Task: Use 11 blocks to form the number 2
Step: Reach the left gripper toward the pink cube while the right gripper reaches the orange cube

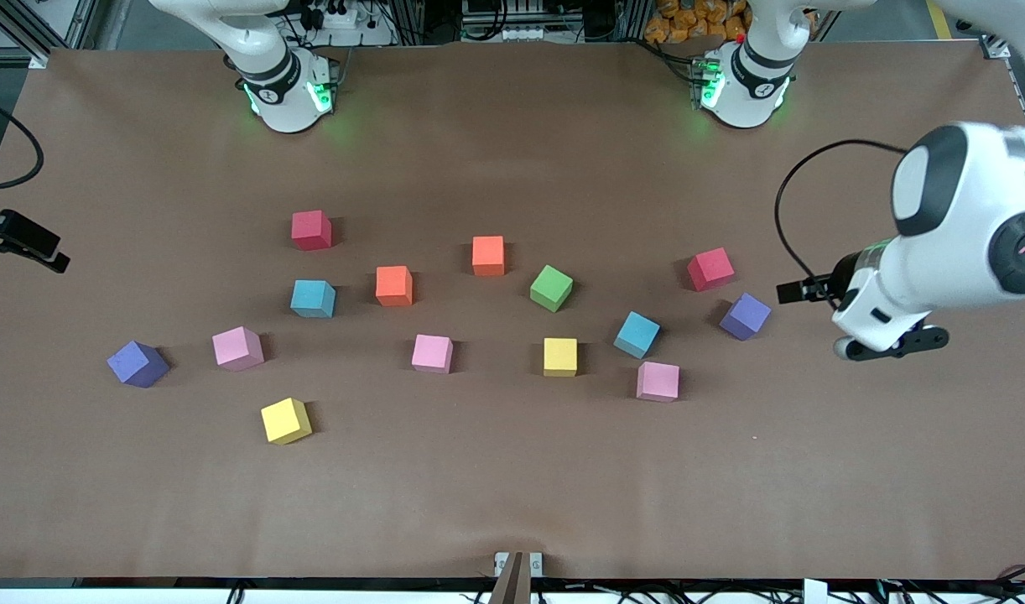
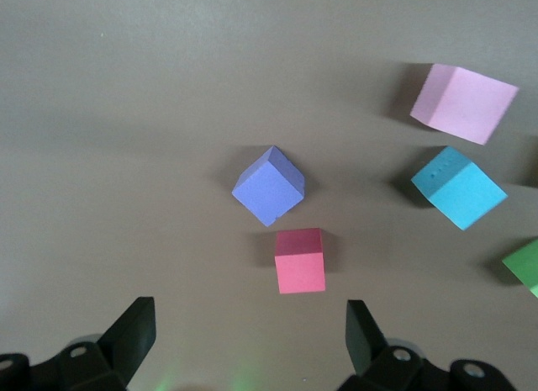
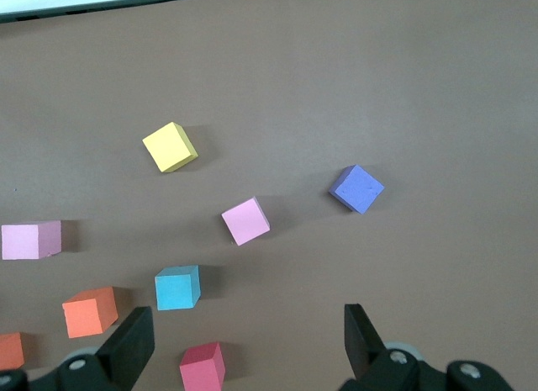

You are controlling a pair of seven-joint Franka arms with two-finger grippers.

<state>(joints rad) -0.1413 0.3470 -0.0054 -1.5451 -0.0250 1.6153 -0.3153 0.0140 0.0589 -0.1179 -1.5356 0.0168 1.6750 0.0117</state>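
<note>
Unmarked blocks (image 1: 433, 353) lie scattered; left pincer (image 2: 250, 340) hovers open.

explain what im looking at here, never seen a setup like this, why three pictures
These are two robot arms bolted to a brown table, photographed at one moment from three cameras. The wide picture looks down from across the table. The other two come from cameras on each arm's wrist, looking past its own black fingers.

The left end effector hangs open over a red block and a purple block near the left arm's end of the table. The right end effector is also open, over the table's other end, above a light blue block and a pink block. Neither holds anything.

Fourteen small coloured cubes lie scattered apart, none touching, among them a green block. No digit 2 has been started.
</note>
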